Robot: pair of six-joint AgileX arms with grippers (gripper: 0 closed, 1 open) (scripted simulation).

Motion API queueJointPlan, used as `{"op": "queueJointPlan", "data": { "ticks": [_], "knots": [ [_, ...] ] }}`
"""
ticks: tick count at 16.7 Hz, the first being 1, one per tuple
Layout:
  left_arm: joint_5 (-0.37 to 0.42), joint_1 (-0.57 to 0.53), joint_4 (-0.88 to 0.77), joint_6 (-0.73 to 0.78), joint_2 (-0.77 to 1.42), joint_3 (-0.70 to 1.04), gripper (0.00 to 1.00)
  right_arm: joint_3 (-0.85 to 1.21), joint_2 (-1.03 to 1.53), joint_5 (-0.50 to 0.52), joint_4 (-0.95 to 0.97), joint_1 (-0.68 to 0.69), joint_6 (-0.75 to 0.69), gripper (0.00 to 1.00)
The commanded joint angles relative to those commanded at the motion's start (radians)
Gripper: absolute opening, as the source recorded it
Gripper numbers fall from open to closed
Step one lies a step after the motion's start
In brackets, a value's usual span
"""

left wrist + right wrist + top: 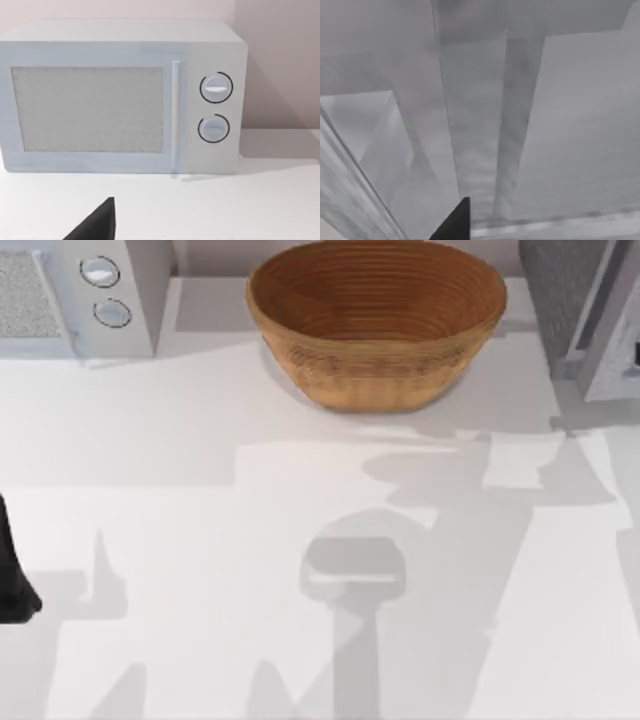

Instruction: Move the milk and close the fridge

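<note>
Grey speckled fridge (560, 300) far right, right gripper (452, 222) nosing close against it; grip state indeterminable. Judging door-closing underway; next, pushing panel shut.

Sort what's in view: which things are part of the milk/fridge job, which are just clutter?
Job:
- fridge, grey speckled box at the table's far right corner, pale door panel angled away from it
- left gripper, dark, at the table's left edge

Just lying about:
- woven basket, far centre
- white microwave with two round knobs, far left corner
</note>
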Motion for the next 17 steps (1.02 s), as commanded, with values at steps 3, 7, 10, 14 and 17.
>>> {"op": "queueJointPlan", "data": {
  "ticks": [3, 7, 10, 14, 17],
  "knots": [
    [0.0, 0.0, 0.0, 0.0, 0.0, 0.0, 1.0, 0.012, 0.016, 0.003, -0.004, -0.011, -0.004, 1.0],
    [0.0, 0.0, 0.0, 0.0, 0.0, 0.0, 1.0, 0.137, 0.106, 0.003, -0.021, -0.009, -0.004, 1.0],
    [0.0, 0.0, 0.0, 0.0, 0.0, 0.0, 1.0, 0.265, 0.208, 0.006, -0.047, -0.009, -0.003, 1.0],
    [0.0, 0.0, 0.0, 0.0, 0.0, 0.0, 1.0, 0.408, 0.329, 0.01, -0.084, -0.009, -0.002, 1.0],
    [0.0, 0.0, 0.0, 0.0, 0.0, 0.0, 1.0, 0.446, 0.362, 0.012, -0.095, -0.01, -0.001, 1.0]
  ]
}}
